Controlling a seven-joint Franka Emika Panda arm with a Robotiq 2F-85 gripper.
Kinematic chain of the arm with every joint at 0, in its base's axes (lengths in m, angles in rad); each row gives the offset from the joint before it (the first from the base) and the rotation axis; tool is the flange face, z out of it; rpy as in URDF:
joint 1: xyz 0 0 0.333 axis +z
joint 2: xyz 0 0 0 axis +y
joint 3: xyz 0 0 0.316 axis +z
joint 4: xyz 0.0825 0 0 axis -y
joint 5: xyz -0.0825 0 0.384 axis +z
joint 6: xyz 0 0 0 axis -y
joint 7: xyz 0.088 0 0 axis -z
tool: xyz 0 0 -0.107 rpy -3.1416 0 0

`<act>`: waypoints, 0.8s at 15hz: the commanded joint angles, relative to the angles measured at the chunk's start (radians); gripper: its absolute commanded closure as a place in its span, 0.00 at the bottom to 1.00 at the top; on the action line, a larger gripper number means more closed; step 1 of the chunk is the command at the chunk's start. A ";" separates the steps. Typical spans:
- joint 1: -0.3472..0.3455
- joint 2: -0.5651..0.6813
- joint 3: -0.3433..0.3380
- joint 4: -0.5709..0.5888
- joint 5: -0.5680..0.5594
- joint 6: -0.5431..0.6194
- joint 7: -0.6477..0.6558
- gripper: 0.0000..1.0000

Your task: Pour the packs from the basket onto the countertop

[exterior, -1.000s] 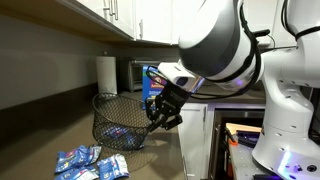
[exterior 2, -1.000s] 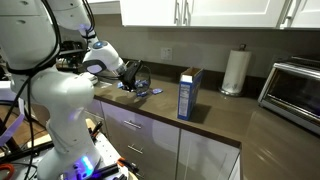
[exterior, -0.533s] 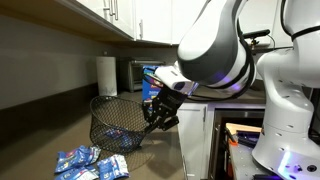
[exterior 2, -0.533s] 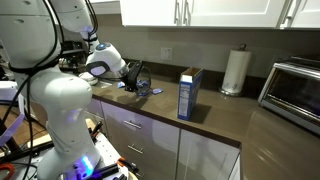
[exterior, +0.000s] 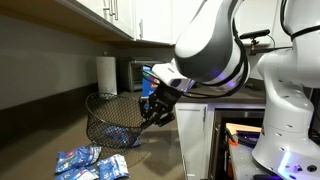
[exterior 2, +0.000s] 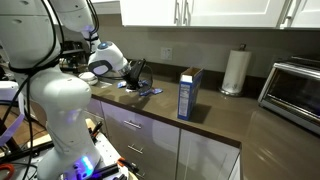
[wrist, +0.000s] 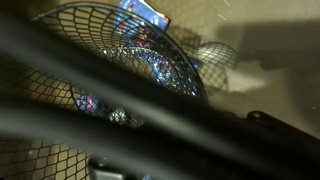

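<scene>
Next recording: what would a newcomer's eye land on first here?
The bulky white robot arm fills an exterior view, its tool gripping the rim of the black wire basket over the countertop. Shiny blue packs lie heaped on the counter close by the basket; a tall blue box stands upright farther along.

Kitchen. White upper wall cabinets (exterior 2: 215, 10) with slim metal bar handles (exterior 2: 181, 12). White lower cabinets (exterior 2: 150, 140) sit under a long dark brown-grey smooth countertop (exterior 2: 240, 118). Upright white paper towel roll (exterior 2: 235, 72) stands on the countertop by the wall, steel toaster oven (exterior 2: 293, 88) near it. White wall outlet (exterior 2: 167, 55) on the beige backsplash.
</scene>
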 commanded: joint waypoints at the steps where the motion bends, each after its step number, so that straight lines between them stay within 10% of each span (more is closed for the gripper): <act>1: -0.032 -0.132 0.084 -0.055 0.033 0.000 0.000 0.97; 10: -0.443 -0.322 0.749 -0.002 0.418 0.001 0.001 0.97; 11: -0.376 -0.255 0.639 0.001 0.338 0.001 0.001 0.94; 12: -0.406 -0.276 0.696 0.000 0.373 0.001 0.001 0.94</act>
